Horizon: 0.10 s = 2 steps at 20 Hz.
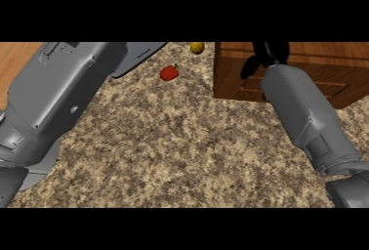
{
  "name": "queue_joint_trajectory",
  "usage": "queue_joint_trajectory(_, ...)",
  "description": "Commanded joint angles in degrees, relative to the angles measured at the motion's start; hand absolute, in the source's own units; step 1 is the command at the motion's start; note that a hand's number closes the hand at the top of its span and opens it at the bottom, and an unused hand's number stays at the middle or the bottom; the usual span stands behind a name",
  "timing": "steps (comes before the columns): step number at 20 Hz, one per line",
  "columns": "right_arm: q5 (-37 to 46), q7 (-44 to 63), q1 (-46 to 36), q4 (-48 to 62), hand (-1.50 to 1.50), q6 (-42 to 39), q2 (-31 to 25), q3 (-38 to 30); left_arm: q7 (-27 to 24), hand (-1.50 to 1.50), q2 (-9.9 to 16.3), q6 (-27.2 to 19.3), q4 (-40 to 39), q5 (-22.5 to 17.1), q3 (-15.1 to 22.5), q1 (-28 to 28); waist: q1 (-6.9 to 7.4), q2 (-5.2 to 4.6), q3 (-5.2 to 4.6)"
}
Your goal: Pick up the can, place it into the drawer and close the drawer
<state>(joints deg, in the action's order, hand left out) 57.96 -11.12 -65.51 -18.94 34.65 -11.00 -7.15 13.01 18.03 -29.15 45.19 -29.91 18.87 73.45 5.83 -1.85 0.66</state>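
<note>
Right black hand [265,57] over the brown wooden drawer unit [317,83] at the speckled stone counter's [180,146] far right edge; finger state cannot be told. Left hand out of view. Can not visible, possibly hidden. Likely light, rigid, smooth; grip round its side. Small red pepper [169,72] and yellow fruit [196,47] near far edge.
</note>
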Motion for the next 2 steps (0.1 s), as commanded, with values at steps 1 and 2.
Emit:
queue_joint_trajectory(1,-4.7,-1.7,-5.8,-1.4,-1.50,0.2,0.0,-4.4,1.5,-1.50,2.6,1.4,3.1,-0.5,-0.4,-2.2,0.96,0.87,-0.56)
queue_joint_trajectory(2,-4.6,-2.5,-3.8,-1.0,-1.50,3.5,1.6,-4.5,1.0,-1.50,1.1,-0.3,4.4,0.1,0.1,-2.4,0.86,0.73,-0.52)
